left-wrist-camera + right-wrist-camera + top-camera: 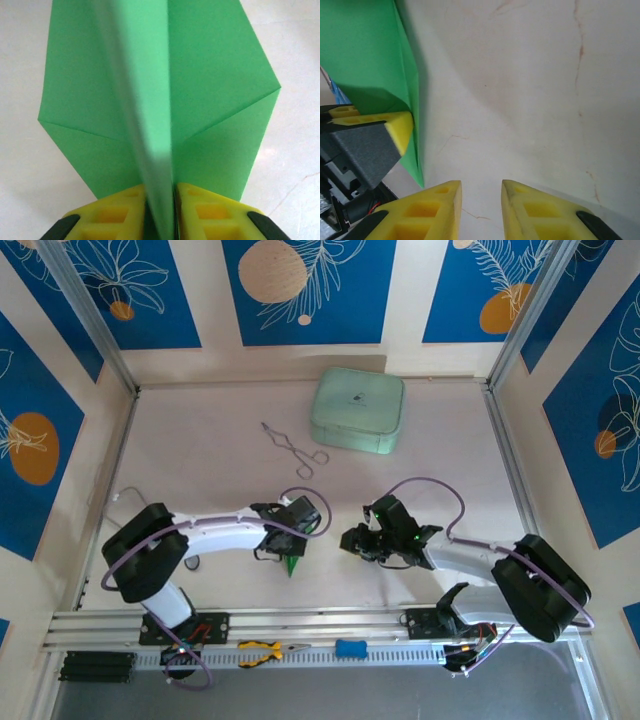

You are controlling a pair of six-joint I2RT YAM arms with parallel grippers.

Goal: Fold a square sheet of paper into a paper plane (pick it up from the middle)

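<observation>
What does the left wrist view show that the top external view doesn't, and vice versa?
Left wrist view: the paper plane's upright centre fold loose between the left claw's opening yellow fingers, wings spreading to either side with diagonal creases. Top external view: the mint-green case and metal tongs farther back, the right claw facing the left one, yellow-handled pliers near the arm bases. Shared: the green paper at the left claw.

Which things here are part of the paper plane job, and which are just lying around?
Job: paper plane, its centre fold between the left gripper's opening fingers.
Lying about: mint-green case, metal tongs, yellow-handled pliers, small blue object.
</observation>
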